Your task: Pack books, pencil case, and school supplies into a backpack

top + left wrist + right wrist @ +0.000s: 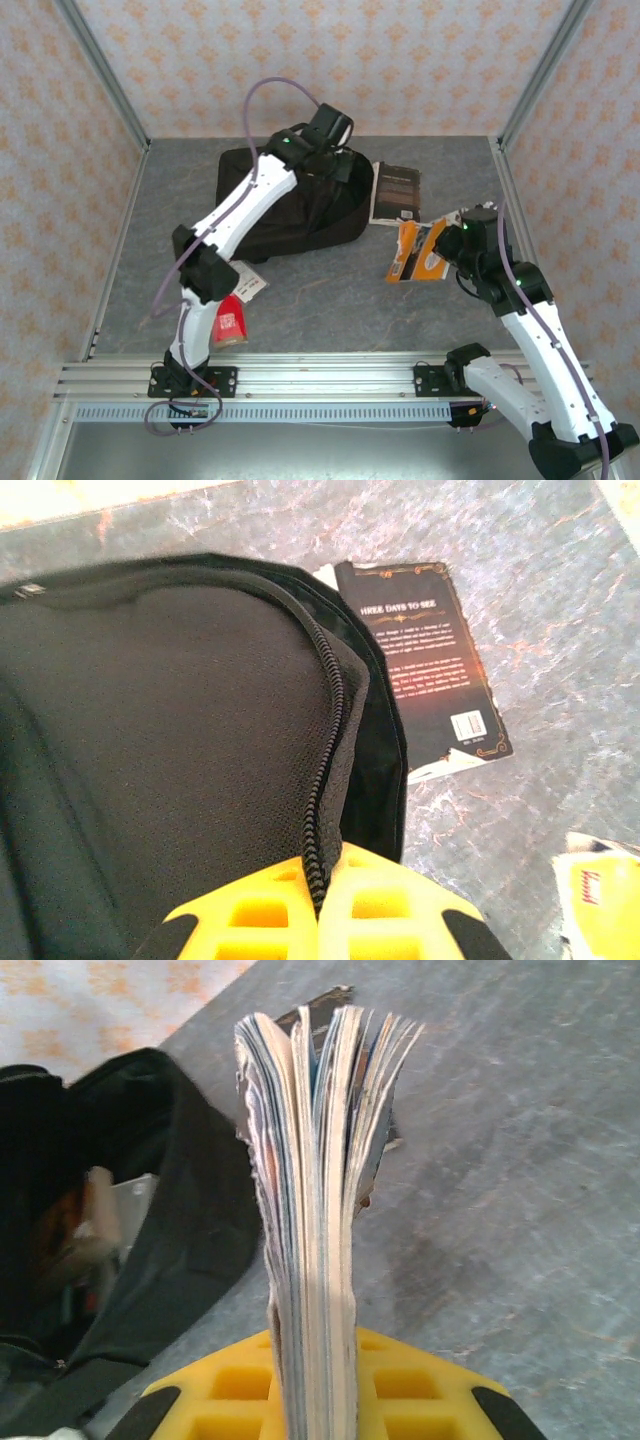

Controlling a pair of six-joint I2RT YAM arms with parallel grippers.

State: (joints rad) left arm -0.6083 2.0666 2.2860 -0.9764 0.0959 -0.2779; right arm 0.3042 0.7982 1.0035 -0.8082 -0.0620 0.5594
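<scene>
The left gripper (320, 885) has its yellow fingers pressed together on the zip edge of the backpack (320, 215), pinching the fabric at the rim of the opening. That arm stretches from its base at the near edge, up and across to the far middle of the table (330, 300), where the backpack lies, wrist bent down over it.

The right gripper (315, 1380) is clamped on the orange book (420, 252), gripping it by one edge so the pages fan out above the fingers. That arm is folded at the elbow, holding the book over the right side of the table, just beside the backpack's open mouth. The black book (396, 192) lies flat just right of the backpack. A red packet (231, 322) and a white-and-red card (250, 285) sit near the left arm's base.
</scene>
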